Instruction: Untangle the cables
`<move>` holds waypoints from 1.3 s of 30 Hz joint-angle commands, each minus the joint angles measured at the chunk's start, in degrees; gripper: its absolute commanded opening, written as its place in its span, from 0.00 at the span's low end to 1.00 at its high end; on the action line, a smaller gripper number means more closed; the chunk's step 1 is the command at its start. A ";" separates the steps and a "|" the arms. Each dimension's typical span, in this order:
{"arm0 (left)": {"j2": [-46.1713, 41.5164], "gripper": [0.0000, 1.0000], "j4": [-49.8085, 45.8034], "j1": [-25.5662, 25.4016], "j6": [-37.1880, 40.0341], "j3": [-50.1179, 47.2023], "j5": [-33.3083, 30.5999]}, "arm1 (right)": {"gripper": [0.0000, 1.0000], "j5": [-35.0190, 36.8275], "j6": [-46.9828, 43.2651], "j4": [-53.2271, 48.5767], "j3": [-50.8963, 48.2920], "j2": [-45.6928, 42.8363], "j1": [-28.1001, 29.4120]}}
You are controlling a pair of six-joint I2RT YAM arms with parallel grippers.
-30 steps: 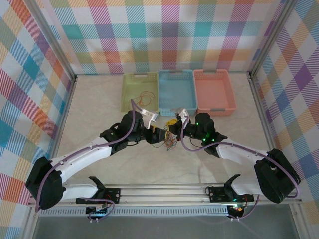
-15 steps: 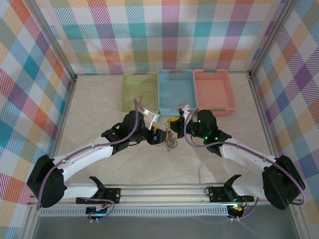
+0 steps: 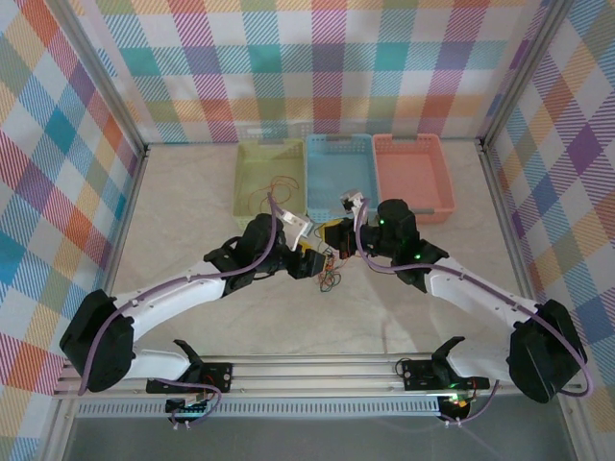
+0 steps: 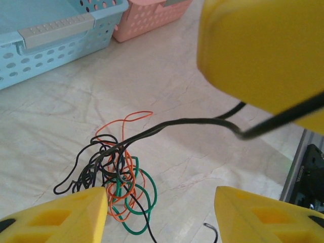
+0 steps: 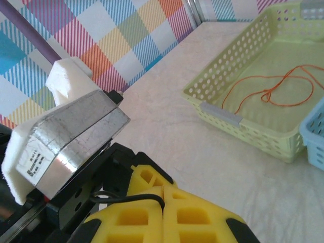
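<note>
The cables (image 4: 114, 174) lay as a small knot of orange, green and black loops on the table (image 4: 167, 66), near its centre in the top view. The right hand (image 5: 162, 200) was clenched on one black cable (image 4: 172, 124), whose free run rose slack and bent from the knot toward 2 o'clock in the left wrist view. The left hand (image 4: 161, 200) hung released just above the knot, holding nothing, its fingers (image 4: 71, 212) spread at 7 and 5 o'clock.

The step looked to be drawing the black strand free. To do it well, I judged the left hand should come down and pin the orange and green loops (not the black one) close to where the strand leaves them. The right hand should then draw slowly away toward 1 o'clock, along the strand's own line. A jerk would likely tighten the knot or drag the whole bundle along. One orange cable (image 5: 273, 91) already lay in the green basket (image 5: 223, 115), at 11 o'clock from the knot in the top view, so sorting by colour seemed the plan.
</note>
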 commanded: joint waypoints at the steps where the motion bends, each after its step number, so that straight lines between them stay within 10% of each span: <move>1: 0.33 0.58 2.12 -0.82 1.84 1.05 -2.97 | 0.00 -3.11 1.35 -0.95 1.88 0.90 -0.27; 20: 3.66 0.58 3.29 -1.12 4.62 4.15 -5.64 | 0.00 -9.74 4.43 -1.86 4.17 0.69 -0.25; 32: 3.83 0.28 2.13 -1.16 4.44 4.51 -12.28 | 0.00 -13.79 3.35 -3.92 5.28 -0.48 -0.32; 39: 2.76 0.36 2.56 -1.16 4.14 3.97 -12.62 | 0.00 -14.17 2.85 -4.19 5.15 -0.36 -0.54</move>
